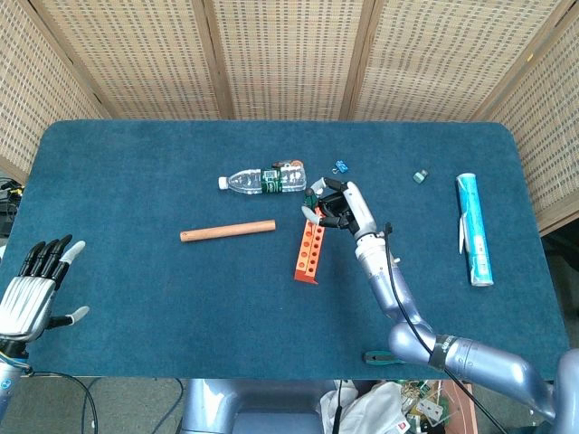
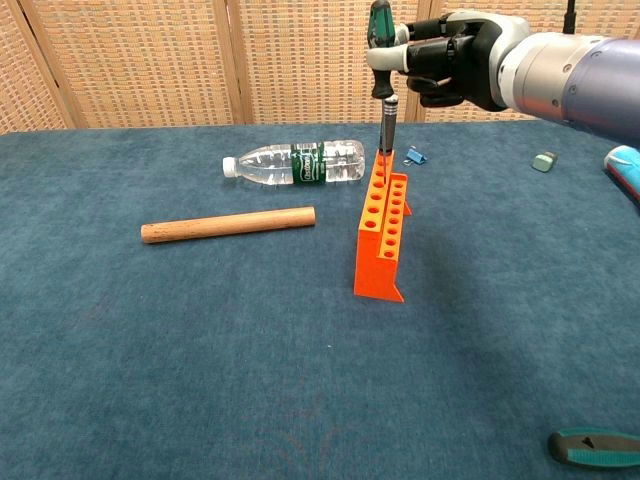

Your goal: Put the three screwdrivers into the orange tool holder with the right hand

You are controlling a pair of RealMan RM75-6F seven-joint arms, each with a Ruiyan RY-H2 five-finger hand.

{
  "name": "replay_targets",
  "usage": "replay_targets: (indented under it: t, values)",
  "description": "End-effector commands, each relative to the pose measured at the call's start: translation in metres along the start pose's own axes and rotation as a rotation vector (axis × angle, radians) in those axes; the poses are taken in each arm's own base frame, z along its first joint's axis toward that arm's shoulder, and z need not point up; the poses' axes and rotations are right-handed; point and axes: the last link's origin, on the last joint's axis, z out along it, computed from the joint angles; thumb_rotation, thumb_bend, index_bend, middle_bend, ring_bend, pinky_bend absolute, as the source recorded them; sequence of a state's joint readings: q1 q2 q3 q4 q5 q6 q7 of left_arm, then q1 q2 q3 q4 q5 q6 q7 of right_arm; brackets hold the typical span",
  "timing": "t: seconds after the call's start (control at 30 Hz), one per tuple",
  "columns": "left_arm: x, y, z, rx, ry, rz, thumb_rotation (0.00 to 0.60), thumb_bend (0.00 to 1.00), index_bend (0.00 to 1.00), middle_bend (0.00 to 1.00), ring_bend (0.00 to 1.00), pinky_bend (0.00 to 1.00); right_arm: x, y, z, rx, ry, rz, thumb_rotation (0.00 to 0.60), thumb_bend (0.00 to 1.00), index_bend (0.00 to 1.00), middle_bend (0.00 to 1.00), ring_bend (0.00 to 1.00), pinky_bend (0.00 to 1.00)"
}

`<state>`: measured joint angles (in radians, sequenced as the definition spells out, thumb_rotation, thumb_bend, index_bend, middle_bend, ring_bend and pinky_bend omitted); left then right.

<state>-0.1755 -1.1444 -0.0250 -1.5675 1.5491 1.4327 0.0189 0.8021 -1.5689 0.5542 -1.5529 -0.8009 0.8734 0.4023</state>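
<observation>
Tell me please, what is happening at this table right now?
The robot's right hand holds a green-handled screwdriver upright over the far end of the orange tool holder, its tip at or just above the holes. Another screwdriver seems to stand there already, but this is hard to tell. A third screwdriver lies at the near table edge. The left hand rests open and idle, far away.

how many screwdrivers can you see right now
3, though two overlap in the chest view. One stands in the far end of the orange holder; one is held above it by the right hand; one lies at the table's near edge.
</observation>
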Motion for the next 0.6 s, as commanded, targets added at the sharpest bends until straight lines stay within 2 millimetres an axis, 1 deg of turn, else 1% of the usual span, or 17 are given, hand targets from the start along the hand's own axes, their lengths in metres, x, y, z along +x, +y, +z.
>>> replay_targets:
  t: [0.03, 0.6]
  values:
    - [0.0002, -0.0001, 0.0000, 0.000, 0.001, 0.000, 0.600, 0.00, 0.00, 0.00, 0.00, 0.00, 0.0000, 0.0002, 0.0006, 0.000, 0.001, 0.001, 0.600, 0.59, 0.65, 0.96, 0.86, 1.00]
    - [0.0006, -0.0010, 0.0004, 0.003, 0.003, -0.001, 0.600, 0.00, 0.00, 0.00, 0.00, 0.00, -0.0030, 0.0050, 0.0015, -0.008, -0.001, 0.004, 0.600, 0.59, 0.65, 0.96, 0.86, 1.00]
